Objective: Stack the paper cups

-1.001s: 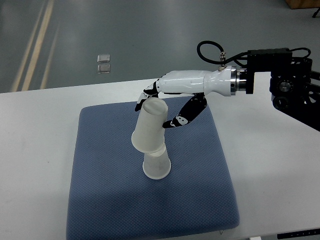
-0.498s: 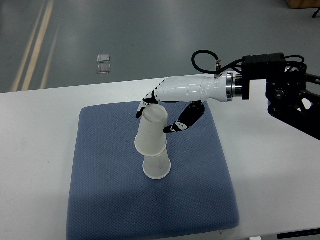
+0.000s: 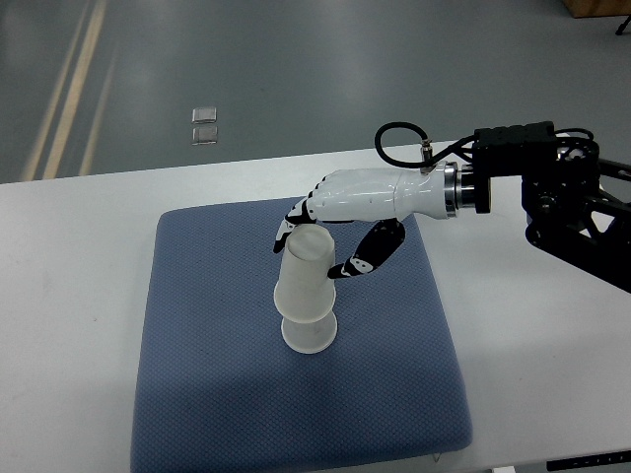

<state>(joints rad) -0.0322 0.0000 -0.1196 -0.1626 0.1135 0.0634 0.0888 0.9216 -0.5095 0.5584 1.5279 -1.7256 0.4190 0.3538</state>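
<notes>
Two white paper cups stand upside down on the blue mat (image 3: 217, 394). The upper cup (image 3: 306, 276) sits over the lower cup (image 3: 311, 336), covering most of it, nearly upright. My right hand (image 3: 314, 246) reaches in from the right, its fingers curled around the top of the upper cup, thumb on the near right side and the other fingers behind it. The left arm is out of view.
The mat lies on a white table (image 3: 69, 296) whose far edge meets a grey floor. My right arm's black wrist mount (image 3: 552, 197) hangs over the table's right side. Two small clear squares (image 3: 204, 125) lie on the floor beyond.
The upper cup was tilted left on the lower cup's tip; it has come upright and slid down over the lower cup, the hand lowering with it.
</notes>
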